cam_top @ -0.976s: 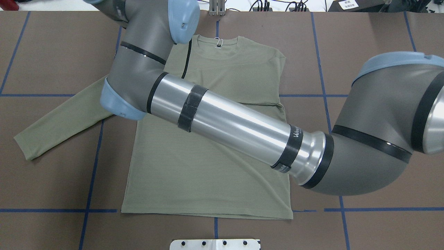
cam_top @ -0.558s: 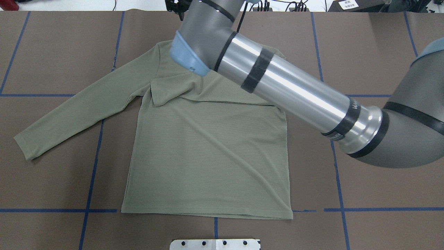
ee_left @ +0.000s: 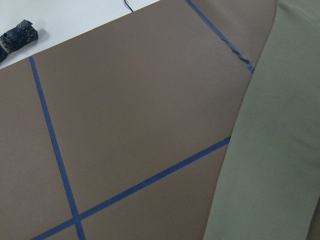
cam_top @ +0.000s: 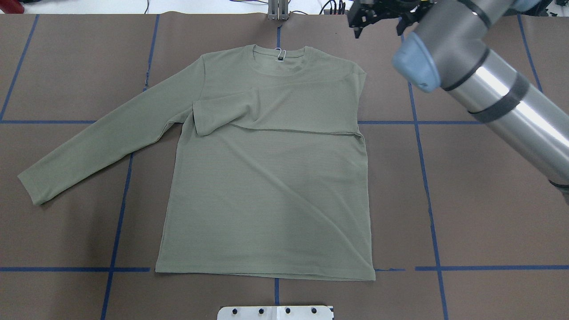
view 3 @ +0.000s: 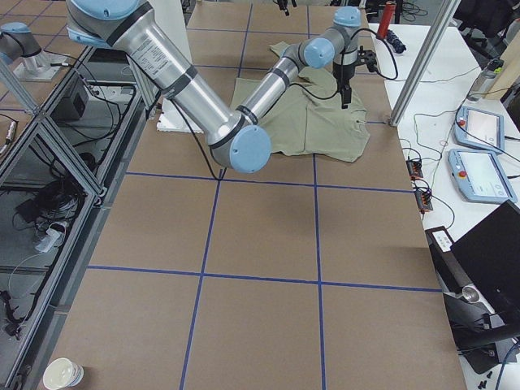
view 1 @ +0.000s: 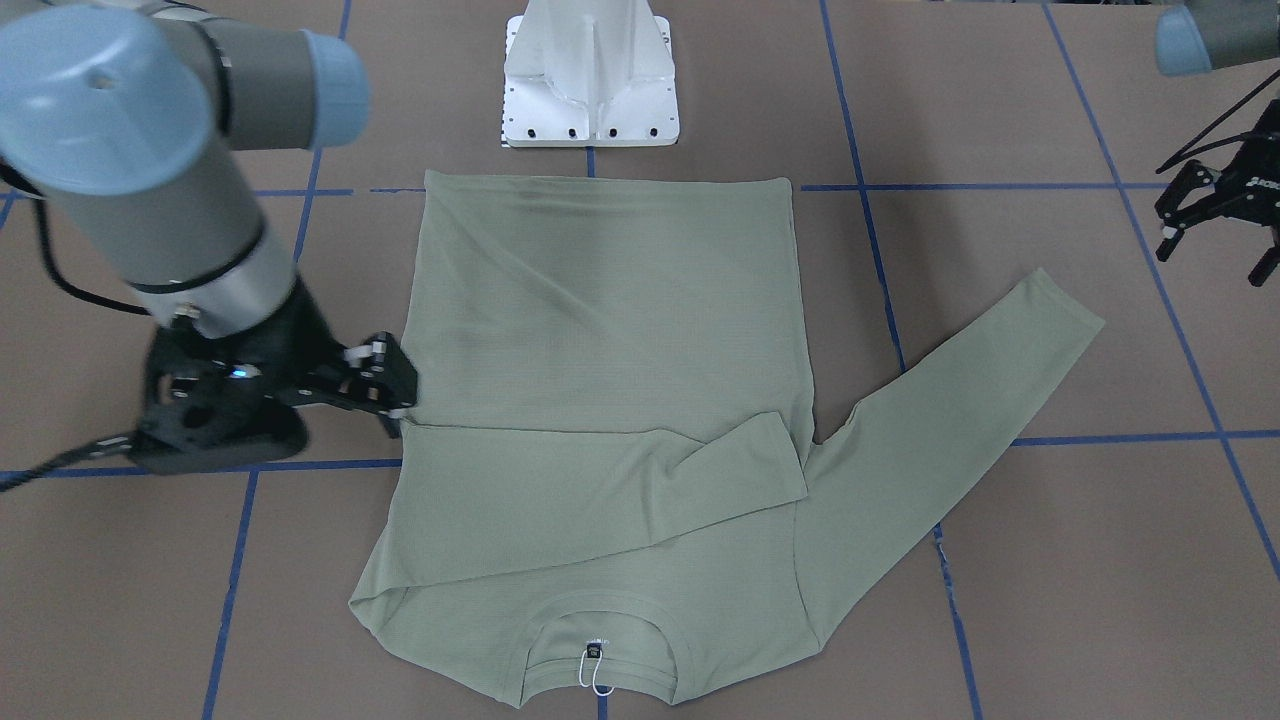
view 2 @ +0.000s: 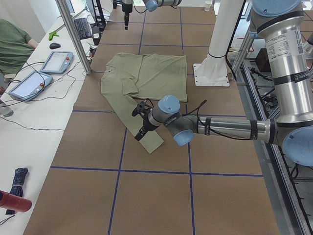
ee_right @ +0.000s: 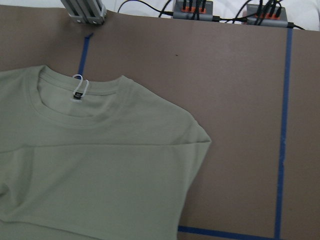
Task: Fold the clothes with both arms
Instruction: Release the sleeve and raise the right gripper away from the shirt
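The sage-green shirt lies flat on the brown table, collar and white loop tag at the far side. One sleeve is folded across the chest. The other sleeve stretches out on the robot's left. My right gripper hangs open and empty beyond the shirt's far right shoulder; the front view shows it raised beside the shirt. My left gripper is open and empty, off past the outstretched sleeve's cuff. It is out of the overhead view.
The white pedestal base stands at the near edge by the hem. Blue tape lines cross the table. An aluminium post and cables sit at the far edge. A person and tablets are at the side bench.
My right arm has swung from over the shirt's left shoulder across to the far right, uncovering the shirt. The sleeve stays folded across the chest.
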`<state>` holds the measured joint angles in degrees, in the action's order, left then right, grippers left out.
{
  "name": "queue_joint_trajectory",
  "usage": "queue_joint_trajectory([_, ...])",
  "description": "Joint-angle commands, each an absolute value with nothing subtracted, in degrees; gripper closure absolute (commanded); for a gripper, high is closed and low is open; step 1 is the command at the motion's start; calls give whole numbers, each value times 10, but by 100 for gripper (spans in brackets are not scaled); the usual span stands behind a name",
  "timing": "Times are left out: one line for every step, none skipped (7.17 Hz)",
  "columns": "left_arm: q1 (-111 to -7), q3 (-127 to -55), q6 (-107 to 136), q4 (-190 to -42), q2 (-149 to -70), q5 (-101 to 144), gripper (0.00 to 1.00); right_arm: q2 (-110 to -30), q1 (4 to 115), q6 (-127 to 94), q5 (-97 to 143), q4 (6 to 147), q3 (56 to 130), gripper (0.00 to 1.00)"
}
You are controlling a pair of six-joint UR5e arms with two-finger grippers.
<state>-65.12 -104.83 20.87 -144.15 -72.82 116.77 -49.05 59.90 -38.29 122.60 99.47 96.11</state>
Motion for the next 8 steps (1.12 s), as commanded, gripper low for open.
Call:
queue_joint_trajectory([-547, -1050, 268, -1465, -701, 1097, 0, -634, 654, -312, 1263, 1004, 1081, 0])
queue_joint_trajectory([-488, -1049, 297, -1463, -695, 1054, 0, -668, 656, -298, 1264, 1004, 1112, 0])
queue_joint_trajectory([-446, -1043, 302, -1463, -693, 1037, 0, -678, 656, -298, 1263, 1003, 1123, 0])
queue_joint_trajectory([-413, -1037, 306, -1460, -693, 1032, 0, -680, 656, -299, 1262, 1003, 1124, 0])
queue_joint_trajectory([-388, -1021, 306, -1461, -694, 1007, 0, -682, 656, -300, 1261, 1002, 1125, 0])
queue_joint_trajectory([-382, -1014, 304, -1461, -696, 1005, 1, -682, 656, -302, 1260, 1002, 1126, 0])
queue_joint_trajectory([-377, -1014, 304, -1461, -696, 1005, 5, -682, 656, -303, 1260, 1002, 1126, 0])
queue_joint_trajectory([-375, -1013, 303, -1461, -696, 1005, 14, -682, 656, -303, 1259, 1002, 1126, 0])
